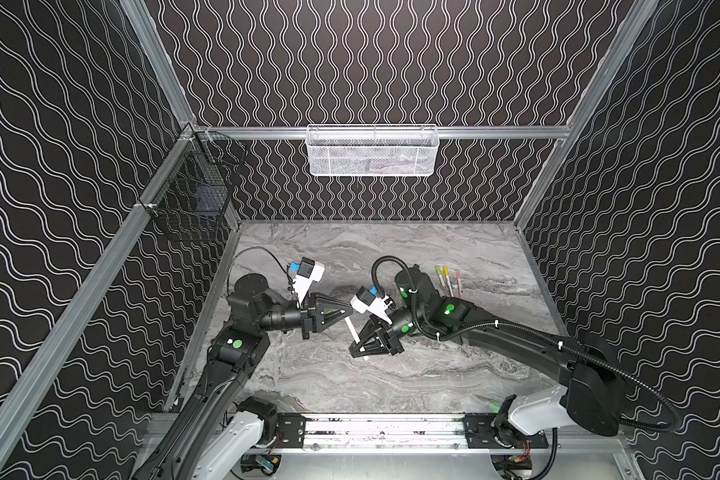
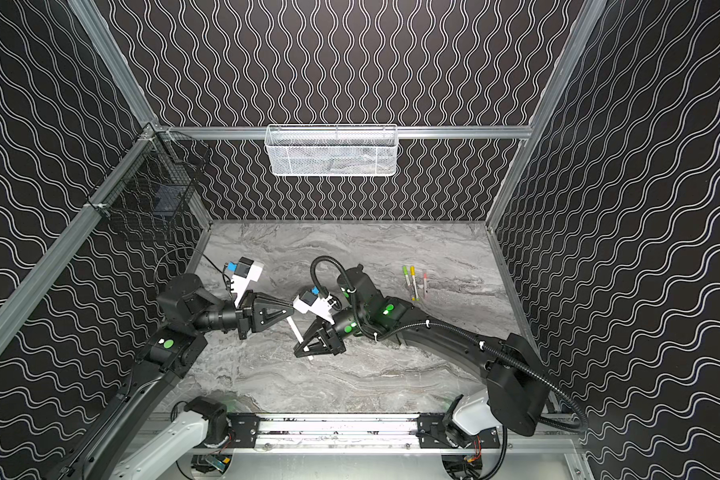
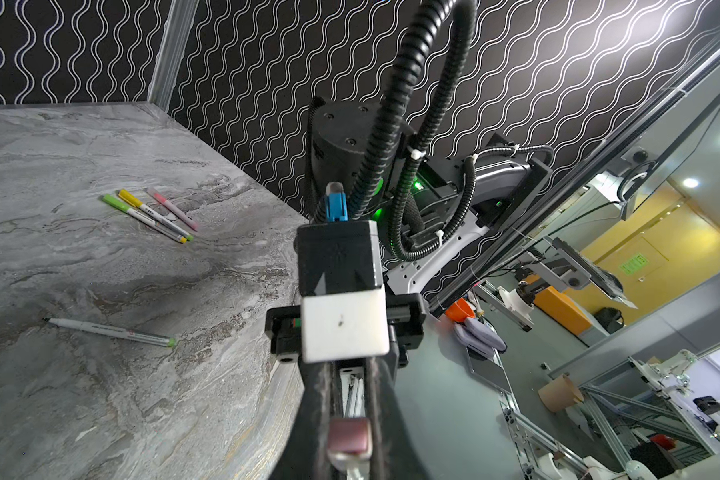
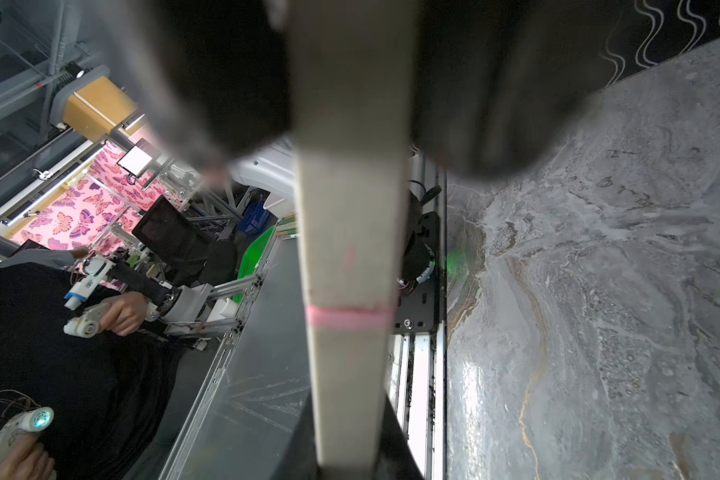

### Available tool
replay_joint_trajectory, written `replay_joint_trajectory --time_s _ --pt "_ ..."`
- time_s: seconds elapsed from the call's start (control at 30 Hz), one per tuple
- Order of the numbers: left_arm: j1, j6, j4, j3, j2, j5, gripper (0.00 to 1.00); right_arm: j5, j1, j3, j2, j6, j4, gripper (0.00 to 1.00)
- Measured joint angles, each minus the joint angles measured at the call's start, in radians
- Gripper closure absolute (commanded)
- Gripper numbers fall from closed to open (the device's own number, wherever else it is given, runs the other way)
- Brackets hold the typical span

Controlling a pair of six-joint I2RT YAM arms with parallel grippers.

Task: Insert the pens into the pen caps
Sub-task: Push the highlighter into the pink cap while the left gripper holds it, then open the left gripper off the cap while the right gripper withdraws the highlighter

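My right gripper point(image 1: 359, 348) point(image 2: 304, 350) point(image 4: 348, 465) is shut on a white pen point(image 1: 351, 330) point(image 2: 295, 329), held above the middle of the table. A pink ring shows on its barrel point(image 4: 350, 249). The pen's upper end runs up to my left gripper point(image 1: 345, 315) point(image 2: 288, 314) point(image 3: 349, 399), which is shut on a dull pink pen cap point(image 3: 348, 436). The fingers hide that cap in both top views. Three capped pens point(image 1: 447, 282) point(image 2: 414, 280) point(image 3: 150, 216), green, yellow and pink, lie together at the back right. An uncapped pen with a green end point(image 3: 109, 331) lies alone on the table.
A white mesh basket point(image 1: 371, 151) hangs on the back wall and a black wire basket point(image 1: 196, 195) on the left wall. The right arm point(image 1: 516, 340) stretches low across the right half of the marble table point(image 1: 391, 382). A metal rail point(image 1: 383, 428) runs along the front edge.
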Motion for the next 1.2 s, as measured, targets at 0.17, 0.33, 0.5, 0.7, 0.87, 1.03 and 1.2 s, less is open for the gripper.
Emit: replay_joint_trajectory --time_s 0.17,0.33,0.5,0.7,0.87,1.03,1.2 --pt "-0.022 0.070 -0.070 0.034 0.001 -0.037 1.00 0.013 -0.002 0.081 0.021 -0.075 -0.140 1.00" --pt "-0.038 0.123 -0.109 0.048 0.002 -0.079 1.00 0.048 -0.017 0.137 0.031 -0.134 -0.257 1.00" --pt "-0.062 0.171 -0.151 0.062 0.002 -0.130 1.00 0.089 -0.026 0.199 0.044 -0.213 -0.388 1.00" --pt "-0.090 0.218 -0.196 0.078 0.019 -0.175 1.00 0.148 -0.032 0.283 0.070 -0.309 -0.562 1.00" --pt "-0.104 0.239 -0.208 0.080 0.026 -0.174 1.00 0.180 -0.034 0.303 0.071 -0.354 -0.630 1.00" --pt "-0.107 0.245 -0.232 0.087 0.027 -0.175 0.84 0.190 -0.034 0.304 0.076 -0.377 -0.649 1.00" --pt "-0.113 0.245 -0.267 0.085 0.007 -0.174 0.32 0.171 -0.038 0.263 0.083 -0.352 -0.571 1.00"
